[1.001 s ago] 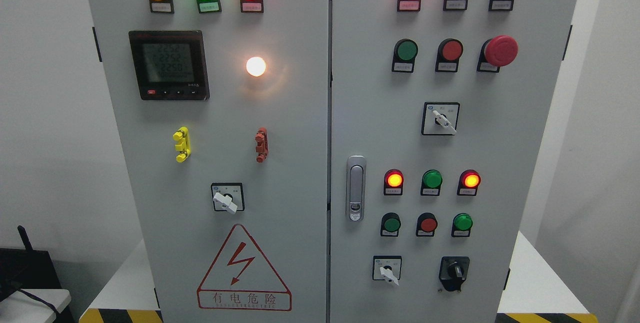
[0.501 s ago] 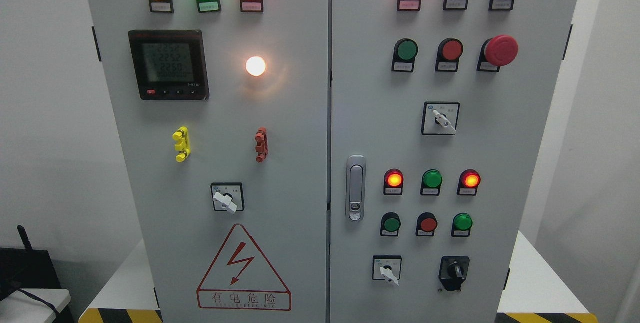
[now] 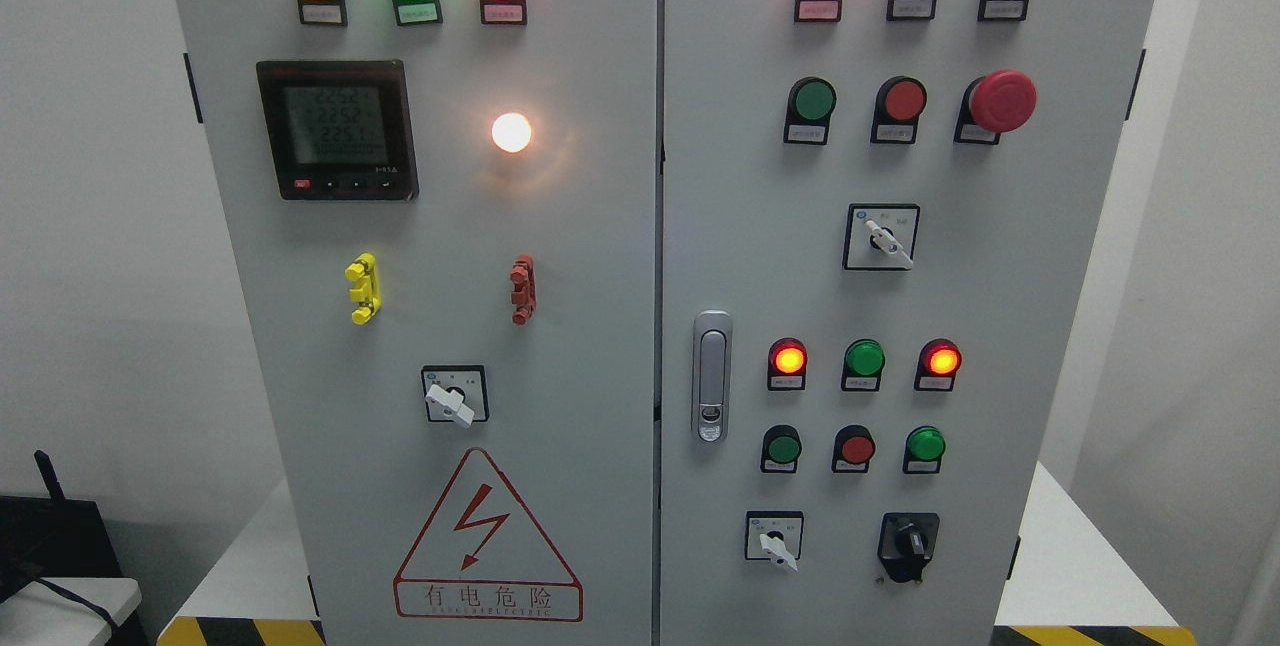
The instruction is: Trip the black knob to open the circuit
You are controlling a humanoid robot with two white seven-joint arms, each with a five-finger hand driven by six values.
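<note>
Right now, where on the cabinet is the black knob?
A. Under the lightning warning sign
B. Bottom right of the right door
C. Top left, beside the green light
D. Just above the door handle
B: the black knob sits low on the right door, right of a small white switch; no robot hand is in view.

Bright, even light, sharp pic; white lamp (image 3: 511,132) flares w/ halo.

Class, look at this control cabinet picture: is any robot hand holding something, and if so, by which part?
Nothing is held. No robot hand shows in the head view, and the black knob at the cabinet's lower right stands untouched.
</note>
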